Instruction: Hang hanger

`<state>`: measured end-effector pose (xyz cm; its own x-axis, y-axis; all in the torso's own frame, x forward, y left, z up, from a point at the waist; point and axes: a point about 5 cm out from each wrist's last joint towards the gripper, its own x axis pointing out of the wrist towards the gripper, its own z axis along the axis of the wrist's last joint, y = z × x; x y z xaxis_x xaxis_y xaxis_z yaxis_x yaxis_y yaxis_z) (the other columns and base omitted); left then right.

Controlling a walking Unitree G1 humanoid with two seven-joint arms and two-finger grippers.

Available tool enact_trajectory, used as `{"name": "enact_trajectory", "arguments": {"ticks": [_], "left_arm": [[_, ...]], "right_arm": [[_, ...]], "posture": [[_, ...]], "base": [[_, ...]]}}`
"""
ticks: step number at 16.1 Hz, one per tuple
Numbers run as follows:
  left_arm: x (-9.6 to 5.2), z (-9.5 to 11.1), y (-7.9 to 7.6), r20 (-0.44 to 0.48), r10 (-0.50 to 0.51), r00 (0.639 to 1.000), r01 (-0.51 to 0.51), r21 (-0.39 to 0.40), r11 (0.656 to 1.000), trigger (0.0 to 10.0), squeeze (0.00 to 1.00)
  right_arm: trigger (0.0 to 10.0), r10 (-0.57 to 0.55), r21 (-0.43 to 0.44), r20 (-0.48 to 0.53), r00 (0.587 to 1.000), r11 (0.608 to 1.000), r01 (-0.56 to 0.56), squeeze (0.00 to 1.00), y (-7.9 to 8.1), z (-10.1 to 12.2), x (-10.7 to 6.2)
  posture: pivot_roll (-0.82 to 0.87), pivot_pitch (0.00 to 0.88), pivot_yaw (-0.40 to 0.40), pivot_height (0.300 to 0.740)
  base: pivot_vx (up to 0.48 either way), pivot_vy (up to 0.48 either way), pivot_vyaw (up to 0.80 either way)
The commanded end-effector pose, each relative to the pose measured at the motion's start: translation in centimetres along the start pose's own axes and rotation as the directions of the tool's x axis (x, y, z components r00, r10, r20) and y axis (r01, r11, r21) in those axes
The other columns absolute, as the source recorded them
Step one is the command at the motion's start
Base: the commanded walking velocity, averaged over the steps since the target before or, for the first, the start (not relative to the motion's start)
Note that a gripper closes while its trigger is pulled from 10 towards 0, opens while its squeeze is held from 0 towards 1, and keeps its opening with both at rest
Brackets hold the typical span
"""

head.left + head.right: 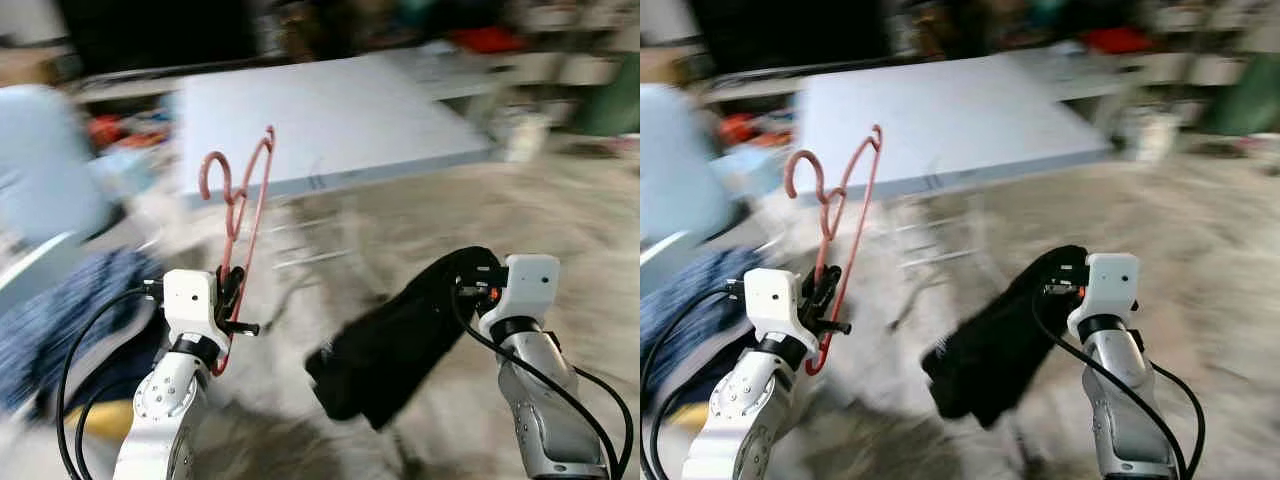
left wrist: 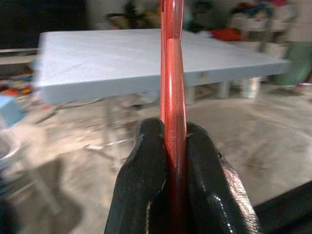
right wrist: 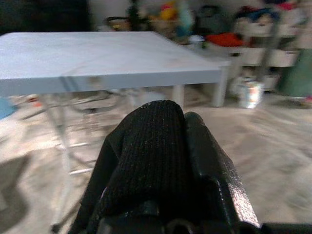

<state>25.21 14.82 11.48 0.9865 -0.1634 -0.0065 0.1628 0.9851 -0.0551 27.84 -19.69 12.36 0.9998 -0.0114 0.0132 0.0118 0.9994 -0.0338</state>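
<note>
A thin red wire hanger (image 1: 243, 205) stands upright in my left gripper (image 1: 231, 292), hook at the top left, in front of the table's near edge. Both black fingers (image 2: 141, 180) are shut on the hanger's wire (image 2: 173, 112). My right gripper (image 1: 470, 280) is shut on a black knitted garment (image 1: 395, 345), which droops down and to the left over the floor. That cloth (image 3: 151, 161) drapes over the right fingers and hides most of them.
A pale blue-grey folding table (image 1: 330, 120) stands ahead on thin metal legs. Blue fabric (image 1: 70, 310) and a light blue shape (image 1: 45, 160) lie at the left. Cluttered shelves (image 1: 560, 60) and a white container (image 1: 525, 135) sit at the back right. The views are motion-blurred.
</note>
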Motion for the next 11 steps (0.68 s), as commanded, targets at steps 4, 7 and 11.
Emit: {"name": "enact_trajectory", "arguments": {"ticks": [4, 7, 11], "left_arm": [[0.0, 0.8, 0.0, 0.032, 0.016, 0.999, -0.016, 0.003, 1.0, 10.0, 0.0], [0.0, 1.3, 0.5, 0.034, 0.078, 0.996, -0.078, -0.012, 0.997, 10.0, 0.0], [0.0, 1.5, 0.5, 0.037, 0.077, 0.996, -0.076, -0.017, 0.997, 10.0, 0.0]], "right_arm": [[10.0, 0.063, -0.039, 0.051, 0.997, 0.997, -0.061, 0.0, 0.8, 1.1, 0.0], [10.0, 0.097, -0.044, 0.064, 0.993, 0.995, -0.094, 0.0, 1.2, 1.4, 0.0], [10.0, 0.103, -0.037, 0.075, 0.992, 0.994, -0.1, 0.0, 1.5, 1.6, 0.2]], "posture": [[0.0, 0.0, 0.008, 0.74], [0.01, 0.0, 0.007, 0.74], [0.01, 0.0, 0.006, 0.74]], "base": [[0.344, 0.0, 0.0], [0.349, 0.0, 0.0], [0.397, 0.0, 0.0]]}}
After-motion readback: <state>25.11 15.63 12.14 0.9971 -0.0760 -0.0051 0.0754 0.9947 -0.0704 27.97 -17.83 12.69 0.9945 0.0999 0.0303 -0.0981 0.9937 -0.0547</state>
